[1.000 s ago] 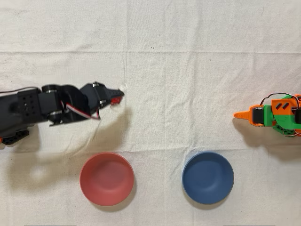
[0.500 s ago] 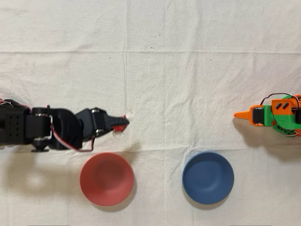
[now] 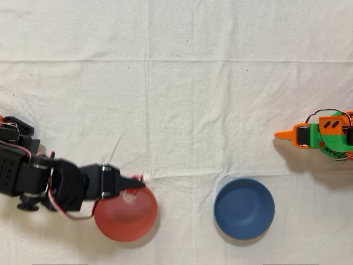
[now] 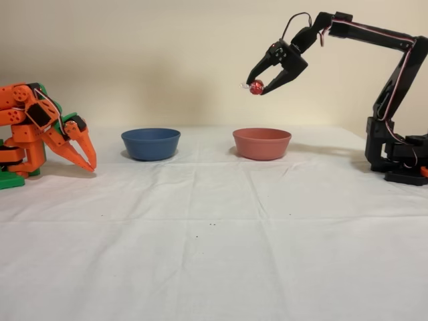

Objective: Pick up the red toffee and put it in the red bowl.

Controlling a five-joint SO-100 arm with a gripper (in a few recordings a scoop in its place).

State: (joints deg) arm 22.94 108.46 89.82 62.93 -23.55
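Holding the red toffee (image 4: 257, 87) tight between its tips, the end effector (image 4: 258, 88) hangs high over the red bowl (image 4: 261, 143), so the candy can fall in. From above, it sits over the bowl's rim on the surface (image 3: 182, 110).

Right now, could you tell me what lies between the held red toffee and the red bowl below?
Nothing: fixed view shows open air between red toffee and red bowl.

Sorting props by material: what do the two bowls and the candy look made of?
The round coral-red bowl and round dark blue bowl look like matte plastic, smooth and evenly coloured. The small red toffee glints like foil, with a clear wrapper end.
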